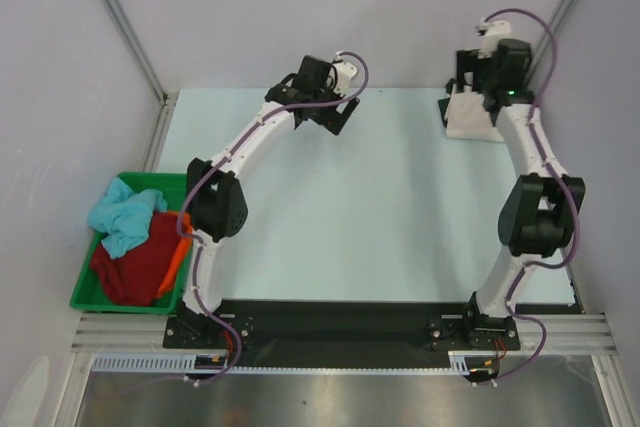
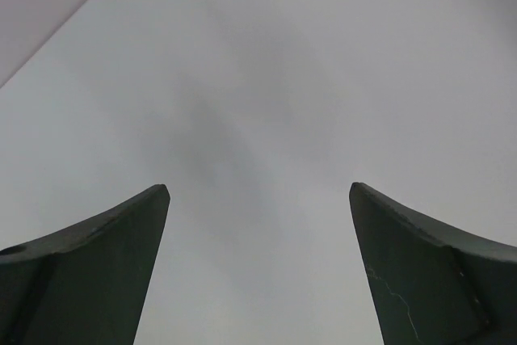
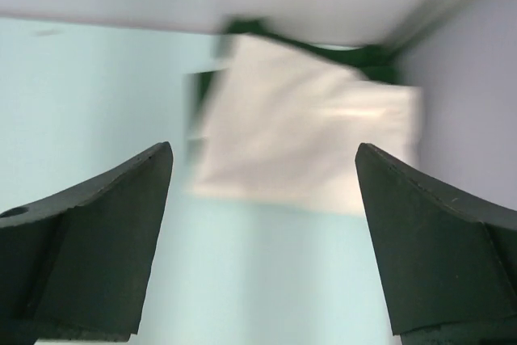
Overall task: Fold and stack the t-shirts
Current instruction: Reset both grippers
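Observation:
A folded cream t-shirt [image 1: 470, 122] lies at the back right of the table. In the right wrist view it [image 3: 307, 139] is blurred, with the edge of a dark green shirt [image 3: 373, 59] showing under its far side. My right gripper [image 1: 472, 92] [image 3: 262, 147] is open and empty, hovering just in front of this stack. My left gripper [image 1: 338, 112] [image 2: 259, 187] is open and empty at the back middle, raised and angled down at the table top. A light blue shirt [image 1: 122, 212], a dark red shirt [image 1: 135, 267] and an orange one [image 1: 180, 247] lie crumpled in the bin.
A green bin [image 1: 150, 181] sits at the table's left edge beside the left arm's base. Grey walls and metal posts [image 1: 125, 27] close in the back and sides. A black strip [image 1: 340, 332] runs along the near edge.

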Controlling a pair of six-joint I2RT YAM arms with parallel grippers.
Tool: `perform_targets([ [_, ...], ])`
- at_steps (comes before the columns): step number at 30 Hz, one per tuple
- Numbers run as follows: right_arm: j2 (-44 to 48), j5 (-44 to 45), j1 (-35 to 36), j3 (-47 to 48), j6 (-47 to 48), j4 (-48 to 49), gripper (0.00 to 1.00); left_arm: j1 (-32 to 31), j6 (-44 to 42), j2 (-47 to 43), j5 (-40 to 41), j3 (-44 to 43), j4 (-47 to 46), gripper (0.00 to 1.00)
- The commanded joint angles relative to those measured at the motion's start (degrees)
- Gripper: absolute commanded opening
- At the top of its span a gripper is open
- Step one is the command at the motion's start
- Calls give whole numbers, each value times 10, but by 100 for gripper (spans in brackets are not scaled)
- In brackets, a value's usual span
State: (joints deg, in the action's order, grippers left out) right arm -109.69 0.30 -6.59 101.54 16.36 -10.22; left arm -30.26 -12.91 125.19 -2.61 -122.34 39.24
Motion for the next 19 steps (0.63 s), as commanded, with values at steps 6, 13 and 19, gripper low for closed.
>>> perform_targets([
  [6,-3,124,226,-66,-161,-189,100,9,51,-73,189,61,-59,100],
  [13,4,128,238,-83,-196,-212,100,90,154,-126,104,127,-39,100],
  [19,-24,142,275,-68,-187,-207,100,109,176,-163,75,215,-39,100],
])
